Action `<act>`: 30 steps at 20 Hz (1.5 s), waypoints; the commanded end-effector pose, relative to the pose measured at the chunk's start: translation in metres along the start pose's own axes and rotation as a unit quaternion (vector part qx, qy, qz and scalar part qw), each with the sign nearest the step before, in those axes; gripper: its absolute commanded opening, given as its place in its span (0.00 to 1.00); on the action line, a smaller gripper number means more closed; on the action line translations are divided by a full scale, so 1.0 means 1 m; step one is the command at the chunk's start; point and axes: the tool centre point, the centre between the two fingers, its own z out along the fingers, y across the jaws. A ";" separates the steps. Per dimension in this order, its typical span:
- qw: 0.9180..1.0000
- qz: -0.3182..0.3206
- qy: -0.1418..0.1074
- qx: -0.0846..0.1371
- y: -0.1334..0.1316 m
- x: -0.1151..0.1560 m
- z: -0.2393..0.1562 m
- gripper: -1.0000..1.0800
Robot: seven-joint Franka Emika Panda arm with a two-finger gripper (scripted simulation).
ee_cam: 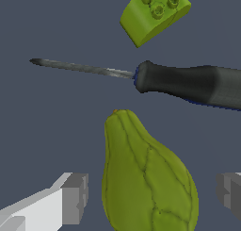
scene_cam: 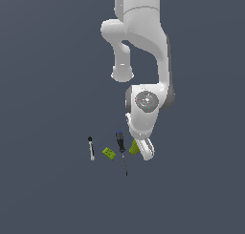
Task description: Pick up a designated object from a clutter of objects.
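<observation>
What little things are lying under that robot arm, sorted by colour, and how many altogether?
Green: 2, the ribbed yellow-green pear-shaped lump and the studded lime-green brick.
Dark: 1, the black-handled screwdriver with a metal shaft.
White: 1, the thin white stick with a black end.
Total: 4.

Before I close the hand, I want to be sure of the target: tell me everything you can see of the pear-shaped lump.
The pear is yellow-green, rounded, with a ribbed, veined skin. It lies on the dark floor, its narrow end toward the screwdriver but apart from it. It sits between the open hand's two grey fingers, neither touching it. In the exterior view the hand mostly hides it.
</observation>
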 end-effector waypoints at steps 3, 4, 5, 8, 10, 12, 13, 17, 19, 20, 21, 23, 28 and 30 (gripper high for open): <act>1.000 0.001 0.000 0.000 0.000 0.000 0.015 0.96; 1.000 0.001 0.000 0.000 -0.001 0.000 0.016 0.96; 1.000 0.001 0.000 0.000 -0.001 0.000 0.016 0.96; 1.000 0.001 0.000 0.000 -0.001 0.000 0.017 0.00; 1.000 0.001 0.000 0.000 -0.001 0.000 0.017 0.00; 1.000 0.001 0.000 0.000 -0.001 0.000 0.017 0.00; 1.000 0.001 0.000 0.000 -0.001 0.000 0.017 0.00; 1.000 0.001 0.000 0.001 -0.001 0.000 0.016 0.00; 1.000 0.001 0.000 0.001 -0.001 0.000 0.015 0.00; 1.000 0.001 0.000 0.001 -0.001 -0.001 0.013 0.00; 1.000 0.001 0.000 0.001 -0.001 -0.002 0.012 0.00; 1.000 0.001 0.000 0.001 -0.001 -0.004 0.006 0.00; 1.000 0.001 0.000 0.001 0.000 -0.013 -0.016 0.00; 1.000 0.001 0.000 0.001 0.001 -0.018 -0.029 0.00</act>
